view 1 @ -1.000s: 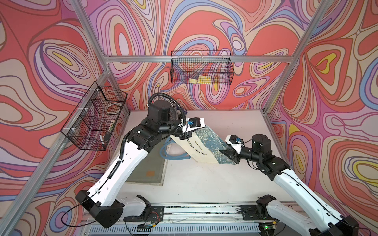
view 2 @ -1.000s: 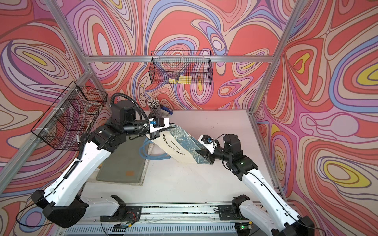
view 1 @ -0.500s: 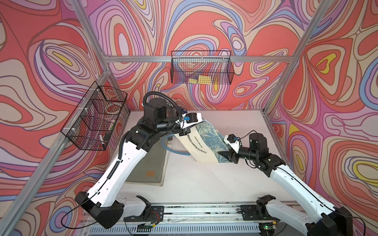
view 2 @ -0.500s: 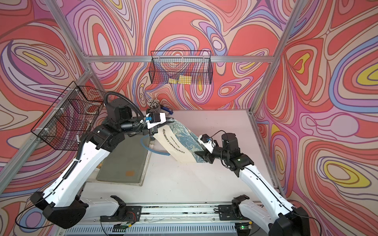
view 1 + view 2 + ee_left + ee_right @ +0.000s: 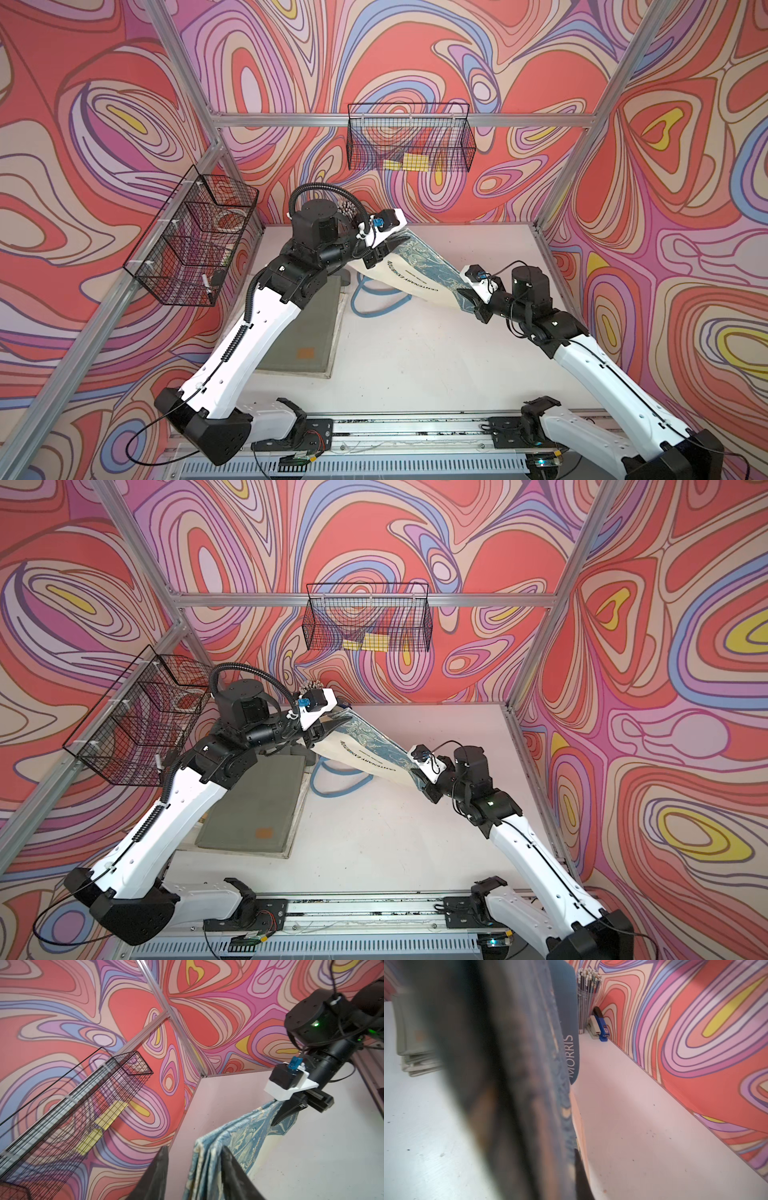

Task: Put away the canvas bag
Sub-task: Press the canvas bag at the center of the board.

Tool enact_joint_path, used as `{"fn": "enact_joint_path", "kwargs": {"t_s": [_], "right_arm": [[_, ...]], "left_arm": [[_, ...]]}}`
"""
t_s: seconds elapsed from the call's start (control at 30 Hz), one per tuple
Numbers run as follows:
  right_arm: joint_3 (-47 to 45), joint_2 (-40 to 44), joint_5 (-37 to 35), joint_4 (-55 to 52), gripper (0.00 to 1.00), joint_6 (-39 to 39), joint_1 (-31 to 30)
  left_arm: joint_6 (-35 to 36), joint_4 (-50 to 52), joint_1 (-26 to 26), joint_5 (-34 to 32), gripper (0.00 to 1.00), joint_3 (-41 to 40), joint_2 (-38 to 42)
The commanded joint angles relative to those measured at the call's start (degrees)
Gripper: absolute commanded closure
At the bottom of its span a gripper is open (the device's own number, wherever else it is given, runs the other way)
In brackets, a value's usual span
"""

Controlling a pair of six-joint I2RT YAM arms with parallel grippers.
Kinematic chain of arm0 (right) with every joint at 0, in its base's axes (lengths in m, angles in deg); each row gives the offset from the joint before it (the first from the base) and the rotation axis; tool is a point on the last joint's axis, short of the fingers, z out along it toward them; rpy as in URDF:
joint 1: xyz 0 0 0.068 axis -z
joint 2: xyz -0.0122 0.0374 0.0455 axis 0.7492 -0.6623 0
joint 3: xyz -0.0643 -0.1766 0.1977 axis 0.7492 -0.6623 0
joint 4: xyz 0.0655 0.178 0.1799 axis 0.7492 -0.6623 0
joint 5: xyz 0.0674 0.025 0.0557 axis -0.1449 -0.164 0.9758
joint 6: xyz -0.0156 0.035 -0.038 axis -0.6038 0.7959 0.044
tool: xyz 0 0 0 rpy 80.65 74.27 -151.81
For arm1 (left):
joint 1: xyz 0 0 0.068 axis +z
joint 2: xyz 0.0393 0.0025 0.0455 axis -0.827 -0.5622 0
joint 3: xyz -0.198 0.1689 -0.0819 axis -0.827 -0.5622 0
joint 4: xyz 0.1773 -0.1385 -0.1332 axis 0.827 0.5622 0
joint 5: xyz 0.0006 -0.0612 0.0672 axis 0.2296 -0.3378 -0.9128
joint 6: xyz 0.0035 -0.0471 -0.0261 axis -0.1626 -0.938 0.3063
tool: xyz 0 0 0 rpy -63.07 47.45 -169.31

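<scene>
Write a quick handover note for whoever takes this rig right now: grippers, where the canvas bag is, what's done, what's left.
Left gripper: jaws open around an edge of the canvas bag.
Right gripper: shut on the bag's far corner.
Bag: folded, off the table, slung between the arms; blue handles trail on the table.
Done: bag folded and lifted.
Left: stow it; it is in neither the back basket nor the side basket.
</scene>
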Motion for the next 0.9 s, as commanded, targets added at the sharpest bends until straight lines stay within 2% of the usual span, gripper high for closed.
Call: {"fn": "enact_joint_path", "kwargs": {"t_s": [0.0,0.07,0.13,0.23,0.33,0.53,0.7,0.87], "right_arm": [[5.21,-2.11,-6.66,0.03,1.00,-2.56,0.22],[8.10,-3.89,-7.65,-2.47,1.00,-3.25,0.28],[10.65,-5.28,-8.16,-5.01,1.00,-4.21,0.27],[12.73,-6.09,-9.76,-6.58,1.00,-5.05,0.22],[14.59,-6.57,-10.41,-9.17,1.00,-7.10,0.22],[17.03,-7.19,-12.23,-13.75,1.00,-9.43,-0.06],[18.76,-7.09,-14.23,-16.61,1.00,-10.57,-0.55],[20.75,-7.61,-15.78,-19.82,1.00,-11.75,-0.77]], "left_arm": [[-7.09,-1.27,0.20,-2.69,0.39,-0.54,1.76],[-5.72,-0.69,0.12,-0.76,0.36,-2.75,3.63],[-1.00,-1.51,-0.74,1.52,0.35,-6.53,6.54],[6.73,0.28,-5.65,-3.12,0.33,-9.22,8.90],[15.84,8.03,-11.95,-9.92,0.31,-5.46,6.96],[24.93,11.25,-19.52,-18.67,0.28,-1.12,1.67],[27.78,16.62,-20.81,-21.06,0.25,6.80,-6.06],[28.84,23.53,-21.98,-27.43,0.22,15.14,-13.55]]}}
